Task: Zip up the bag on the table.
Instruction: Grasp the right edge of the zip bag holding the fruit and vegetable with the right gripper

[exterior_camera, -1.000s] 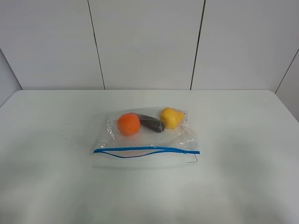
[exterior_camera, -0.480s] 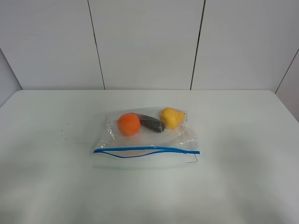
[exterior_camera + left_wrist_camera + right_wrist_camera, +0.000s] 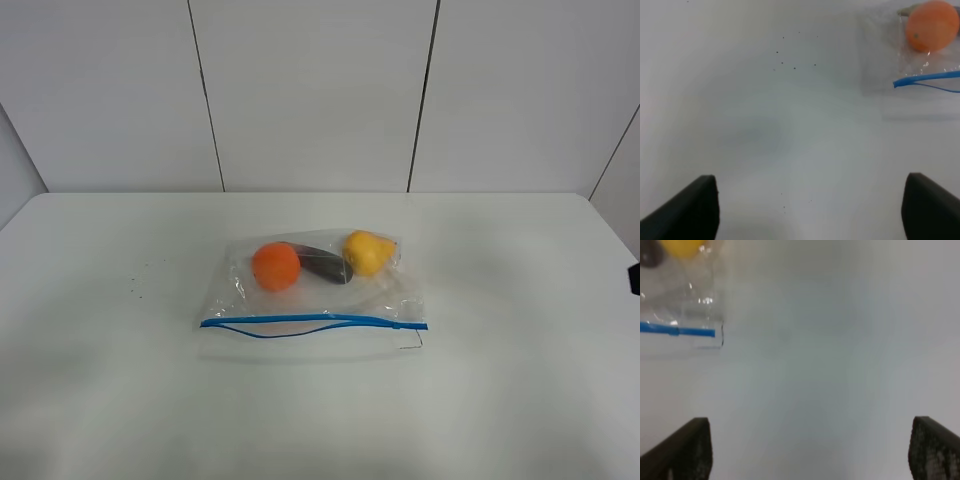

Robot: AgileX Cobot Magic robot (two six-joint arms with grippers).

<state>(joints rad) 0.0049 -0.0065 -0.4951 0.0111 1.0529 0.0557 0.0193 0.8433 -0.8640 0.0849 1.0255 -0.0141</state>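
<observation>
The clear bag (image 3: 315, 295) lies flat on the white table (image 3: 520, 380), mid-table. An orange fruit (image 3: 276, 266), a dark fruit (image 3: 325, 264) and a yellow fruit (image 3: 367, 252) show through it. Its blue zipper strip (image 3: 312, 323) runs along the near edge and gapes at its left half. The left gripper (image 3: 810, 212) is open over bare table, left of the bag's corner (image 3: 927, 77). The right gripper (image 3: 810, 452) is open over bare table, right of the bag's other corner (image 3: 680, 331). A dark bit of the right arm (image 3: 634, 277) shows at the exterior view's right edge.
A grey panelled wall (image 3: 320, 90) stands behind the table's far edge. A few small dark specks (image 3: 135, 288) mark the tabletop left of the bag; they also show in the left wrist view (image 3: 790, 62).
A dark part of the right arm has come into view at the right edge of the exterior view. The bag has not moved.
</observation>
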